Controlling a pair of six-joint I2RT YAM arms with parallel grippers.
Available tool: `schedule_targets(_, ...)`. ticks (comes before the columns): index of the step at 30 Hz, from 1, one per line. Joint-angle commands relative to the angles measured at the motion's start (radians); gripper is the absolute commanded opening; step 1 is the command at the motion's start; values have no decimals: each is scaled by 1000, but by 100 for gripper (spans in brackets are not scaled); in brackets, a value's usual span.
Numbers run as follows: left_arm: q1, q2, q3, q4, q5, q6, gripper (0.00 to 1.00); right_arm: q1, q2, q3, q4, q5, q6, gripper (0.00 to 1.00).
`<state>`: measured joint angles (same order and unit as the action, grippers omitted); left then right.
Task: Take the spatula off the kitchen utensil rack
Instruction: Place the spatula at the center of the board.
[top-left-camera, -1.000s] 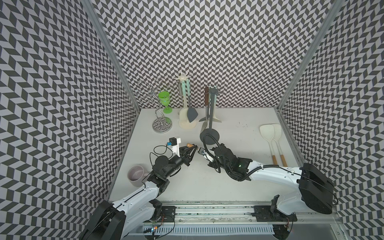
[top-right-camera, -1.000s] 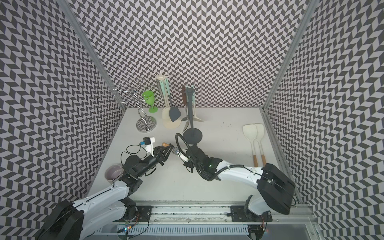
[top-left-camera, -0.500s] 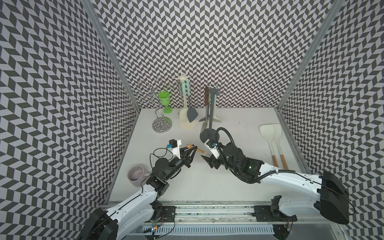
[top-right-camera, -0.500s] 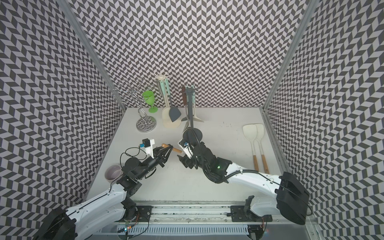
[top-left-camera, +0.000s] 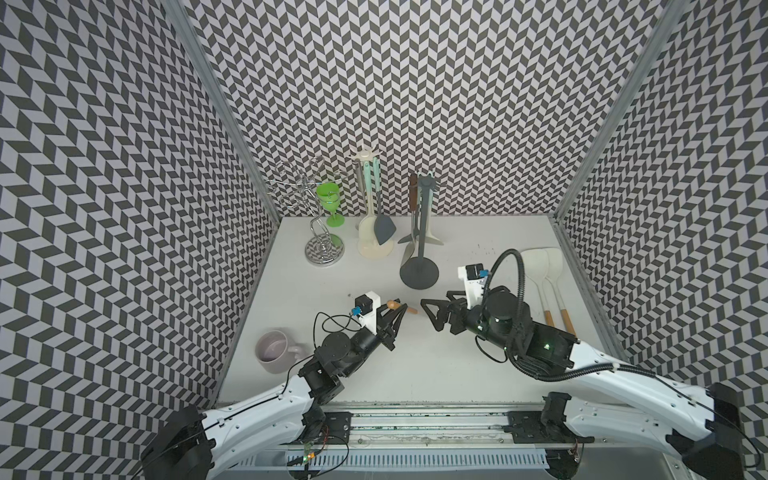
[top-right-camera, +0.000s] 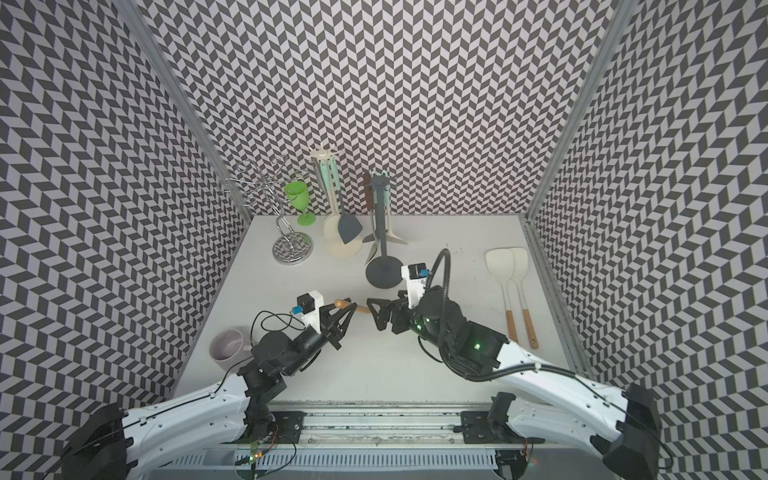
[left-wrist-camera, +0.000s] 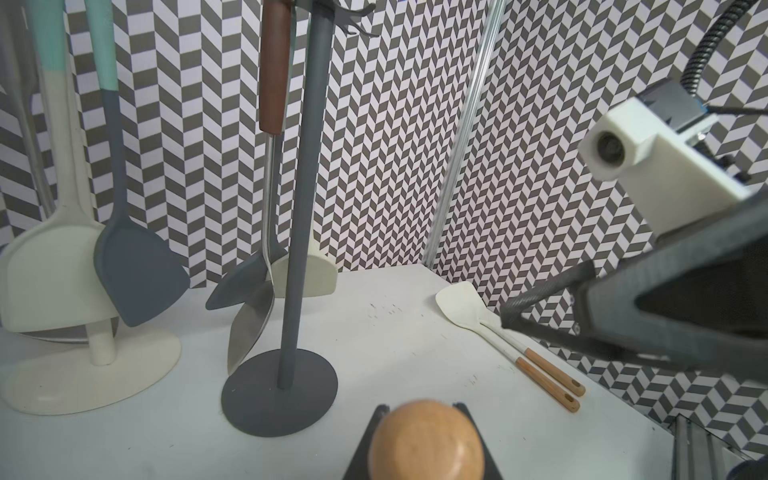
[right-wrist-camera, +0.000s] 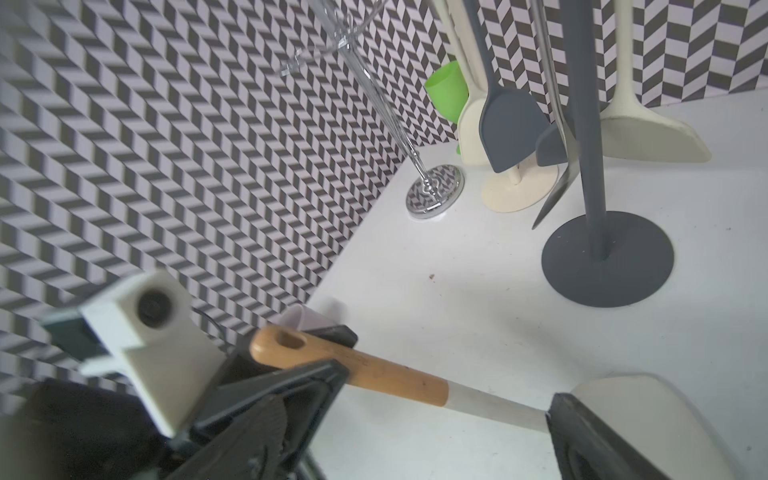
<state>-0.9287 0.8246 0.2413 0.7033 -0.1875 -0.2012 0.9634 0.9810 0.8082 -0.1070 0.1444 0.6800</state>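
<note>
The spatula (right-wrist-camera: 374, 374) has a wooden handle, a white shaft and a cream blade. My left gripper (top-left-camera: 397, 309) is shut on the handle's end, whose rounded wooden tip (left-wrist-camera: 426, 444) shows between its fingers. In both top views only the handle (top-right-camera: 363, 309) shows, and the blade is hidden under my right gripper. That right gripper (top-left-camera: 430, 315) stands open just to the right, with its fingers (right-wrist-camera: 582, 436) apart and clear of the shaft. The dark grey utensil rack (top-left-camera: 419, 270) stands behind, with utensils hanging on it.
A cream utensil rack (top-left-camera: 374, 249) with a grey turner, a chrome stand (top-left-camera: 320, 249) and a green goblet (top-left-camera: 330, 203) line the back left. Two more cream spatulas (top-left-camera: 544, 282) lie by the right wall. A pale mug (top-left-camera: 274, 351) sits at the front left.
My right gripper has opened, let go of the spatula and drawn back to the right. The left gripper has kept its hold on the handle and has moved a little to the right and toward the front.
</note>
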Motion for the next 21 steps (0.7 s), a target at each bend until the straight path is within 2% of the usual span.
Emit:
schedule_targets(1, -54, 3, 3, 82, -156, 112, 0, -27, 35, 65, -92, -44, 274, 100)
schedule_targets(3, -94, 16, 1, 103, -221, 151, 0, -35, 85, 123, -166, -83, 333, 99)
schedule_targets(6, -167, 41, -10, 168, -327, 238, 0, -80, 170, 172, -204, -233, 381, 90)
schedule_targets(9, -246, 81, -22, 260, -414, 348, 0, -126, 248, 191, -231, -354, 418, 88)
schedule_targets(14, -363, 171, -22, 400, -514, 507, 0, -187, 370, 236, -324, -454, 455, 87)
schedule_targets(17, -417, 236, -19, 482, -559, 596, 0, -218, 453, 283, -396, -534, 439, 82)
schedule_targets(21, -479, 322, -4, 574, -599, 704, 0, -226, 535, 326, -457, -575, 416, 77)
